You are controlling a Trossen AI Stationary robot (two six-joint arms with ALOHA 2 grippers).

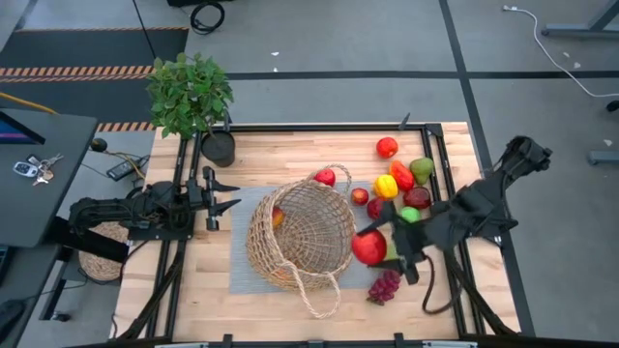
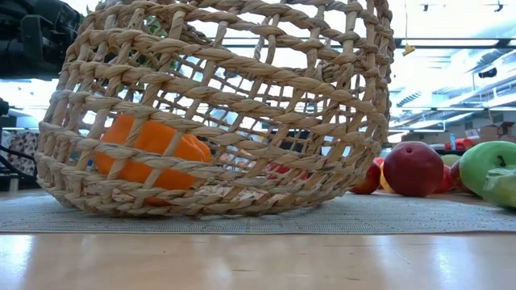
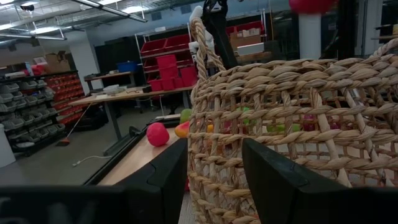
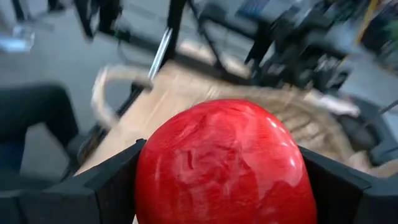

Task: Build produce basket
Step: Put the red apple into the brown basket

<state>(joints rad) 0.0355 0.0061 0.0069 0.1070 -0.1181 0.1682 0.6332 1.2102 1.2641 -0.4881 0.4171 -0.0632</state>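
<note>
1. Apple [image 1: 368, 246], red, sits clamped between the fingers of the right claw [image 1: 371, 246], just beside the basket's [image 1: 300, 232] rim on its right.
2. Basket lies tipped on its side on a grey mat [image 1: 242, 275] mid-counter [image 1: 193, 300], with an orange [image 2: 149, 153] bell pepper inside.
3. Loose produce [image 1: 401, 184] clusters right of the basket; grapes [image 1: 384, 287] lie near the right claw.
4. Left claw [image 1: 224, 193] hangs spread wide left of the basket, holding nothing.
5. Plant [image 1: 191, 92] stands at the far-left corner.
</note>
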